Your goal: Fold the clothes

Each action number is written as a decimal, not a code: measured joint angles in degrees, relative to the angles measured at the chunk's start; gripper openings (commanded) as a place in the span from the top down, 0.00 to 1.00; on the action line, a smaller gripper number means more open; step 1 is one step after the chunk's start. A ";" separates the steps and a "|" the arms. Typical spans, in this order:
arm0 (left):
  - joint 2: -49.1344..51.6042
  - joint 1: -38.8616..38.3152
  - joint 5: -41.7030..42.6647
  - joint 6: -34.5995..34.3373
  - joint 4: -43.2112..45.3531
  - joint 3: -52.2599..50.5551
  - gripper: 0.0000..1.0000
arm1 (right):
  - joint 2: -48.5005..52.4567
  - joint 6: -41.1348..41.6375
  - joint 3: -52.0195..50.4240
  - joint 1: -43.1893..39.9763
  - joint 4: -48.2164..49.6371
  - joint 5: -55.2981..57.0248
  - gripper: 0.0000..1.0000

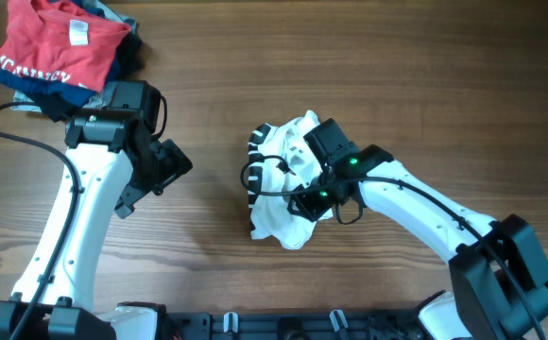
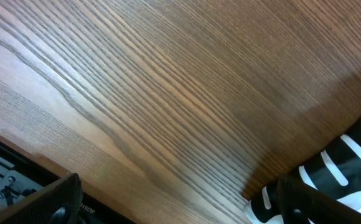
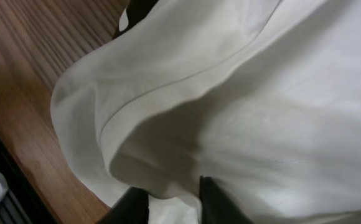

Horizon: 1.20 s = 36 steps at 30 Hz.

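A crumpled white garment [image 1: 279, 222] with a black-and-white striped part lies in the middle of the table. My right gripper [image 1: 316, 189] sits on top of it, and in the right wrist view [image 3: 174, 199] its fingers are closing on a fold of the white cloth [image 3: 261, 93]. My left gripper [image 1: 165, 170] hovers left of the garment, open and empty. In the left wrist view its fingers [image 2: 177, 186] are spread wide over bare wood. The striped edge of the garment [image 2: 355, 168] shows at the lower right of that view.
A pile of clothes sits at the back left corner, with a red shirt [image 1: 61, 42] on top of dark blue cloth [image 1: 28, 85]. A black cable [image 1: 28, 142] loops beside the left arm. The table's front edge [image 2: 18, 165] has a black rail.
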 measured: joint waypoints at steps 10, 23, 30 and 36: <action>0.00 0.00 -0.02 0.00 -0.17 0.00 0.00 | -3.04 13.51 5.05 0.00 -8.09 14.08 0.96; 0.00 0.00 -0.02 0.00 0.09 0.00 0.00 | -0.11 6.19 3.58 0.63 1.70 -0.85 0.62; 0.00 0.00 -0.02 0.00 0.02 0.00 0.00 | 4.35 6.45 3.28 2.62 3.41 -1.75 0.92; 0.00 0.00 -0.02 0.00 0.02 0.00 0.00 | 4.07 11.65 5.11 2.62 -5.40 10.34 0.96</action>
